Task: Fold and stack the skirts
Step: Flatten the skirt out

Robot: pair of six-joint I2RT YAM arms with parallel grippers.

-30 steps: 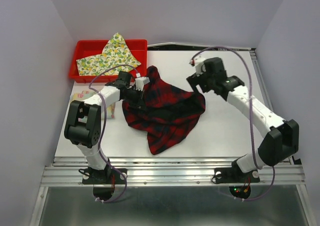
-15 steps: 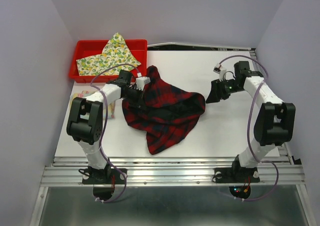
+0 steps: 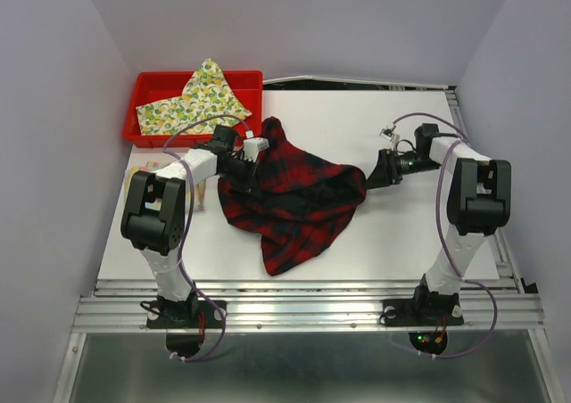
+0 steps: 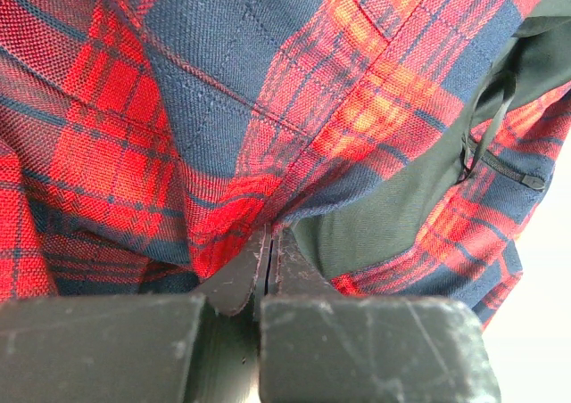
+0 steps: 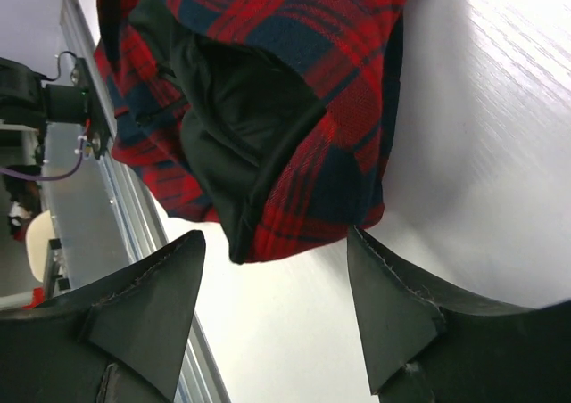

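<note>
Beside the plaid skirt (image 3: 294, 198), at its edge, right gripper (image 3: 373, 176), jaws apart.

The plaid skirt (image 3: 299, 202) is red-navy, lemon-print skirt (image 3: 196, 100) yellow-green, bin (image 3: 156, 84) red.

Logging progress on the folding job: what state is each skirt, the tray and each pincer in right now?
plaid skirt: unfolded, crumpled on the table, dark lining showing.
lemon-print skirt: lying in the red tray, one corner over the back rim.
floral skirt: at the table's left edge, mostly hidden; fold cannot be told.
red tray: holds only the lemon-print skirt.
left pincer: shut on the plaid skirt.
right pincer: open, at the plaid skirt's right hem.
</note>
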